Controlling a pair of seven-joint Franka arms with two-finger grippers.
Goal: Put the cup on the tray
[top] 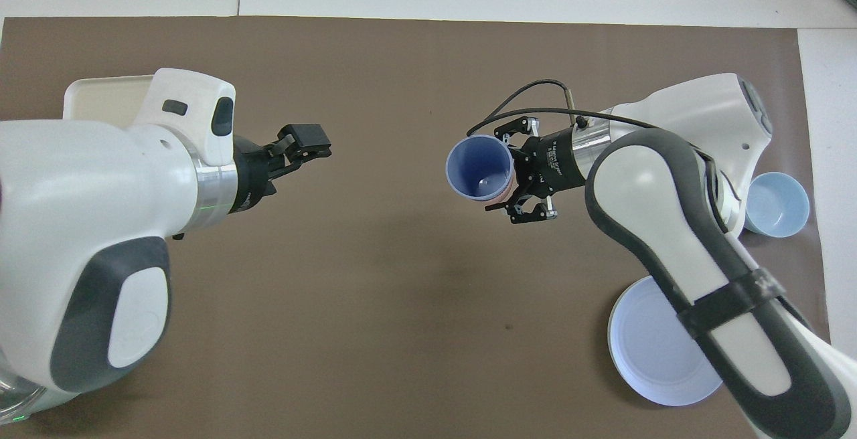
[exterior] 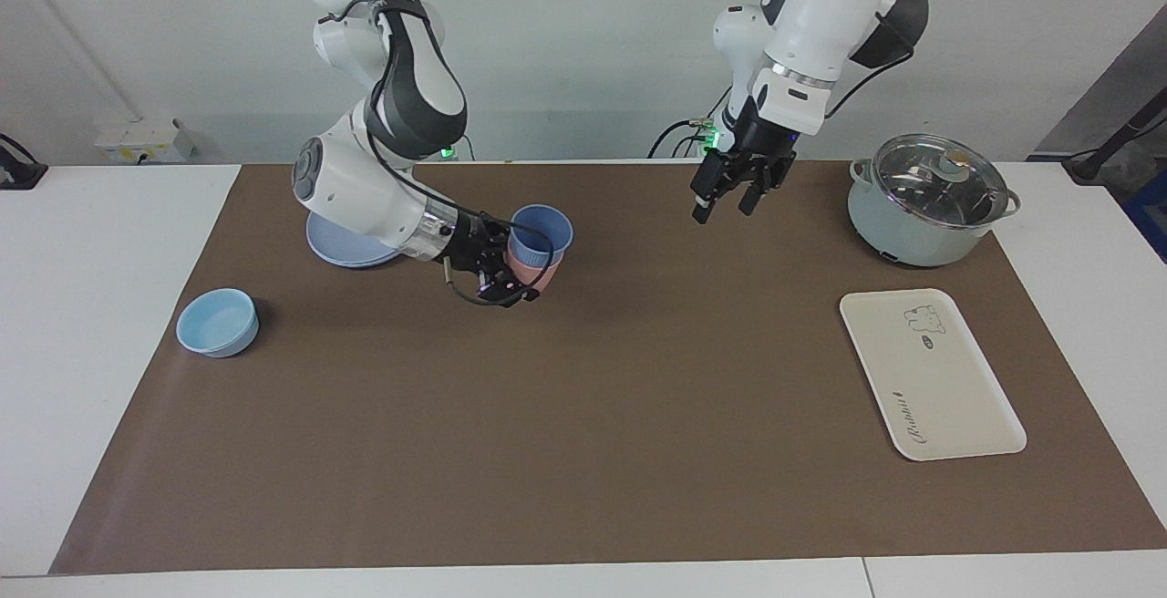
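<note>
The right gripper (exterior: pixel 511 281) is clamping the pink cup (exterior: pixel 538 268) with the blue cup (exterior: pixel 540 231) nested inside, mid-table, so the open left gripper (exterior: pixel 725 201), hovering nearby, is probably due to lift the blue one toward the tray (exterior: pixel 930 375) at its table end.

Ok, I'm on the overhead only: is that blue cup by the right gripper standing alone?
Observer: No, the cup sits nested in a pink cup; the right gripper is closed on the pink one.
Operator: And the tray? The left arm hides most of it.
Observer: The tray is bare, toward the left arm's end, with a lidded pot nearer to the robots.
Operator: Left gripper?
Observer: The left gripper hangs open over the mat.
</note>
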